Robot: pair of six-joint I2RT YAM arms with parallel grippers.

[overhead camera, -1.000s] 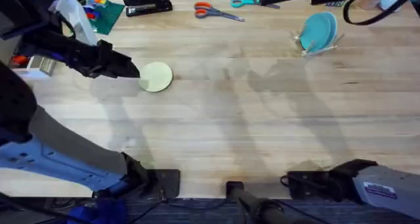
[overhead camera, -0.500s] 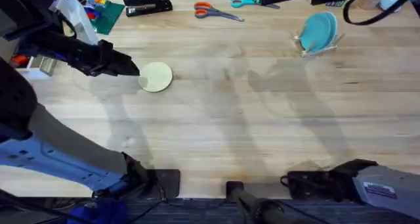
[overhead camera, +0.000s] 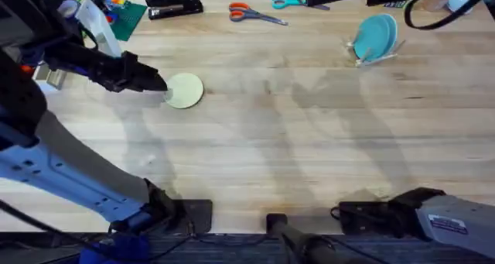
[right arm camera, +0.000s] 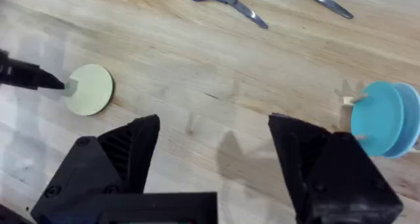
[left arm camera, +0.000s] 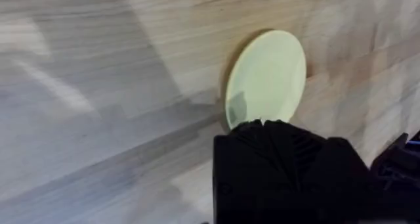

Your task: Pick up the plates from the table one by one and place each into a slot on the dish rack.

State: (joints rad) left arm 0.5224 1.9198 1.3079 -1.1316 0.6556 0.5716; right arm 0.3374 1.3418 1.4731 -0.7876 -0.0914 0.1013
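The right gripper (right arm camera: 213, 158) waits high at one o'clock, jaws spread wide and empty; at ten o'clock the left gripper (overhead camera: 161, 86) pinches the near rim of the yellow plate (overhead camera: 184, 90), which lies flat on the table (overhead camera: 271, 148); at one o'clock the rack (overhead camera: 376, 53) already holds the blue plate (overhead camera: 377, 36) upright beside a darker teal one; so I judge one plate is slotted and the yellow one remains; no writing is readable anywhere.
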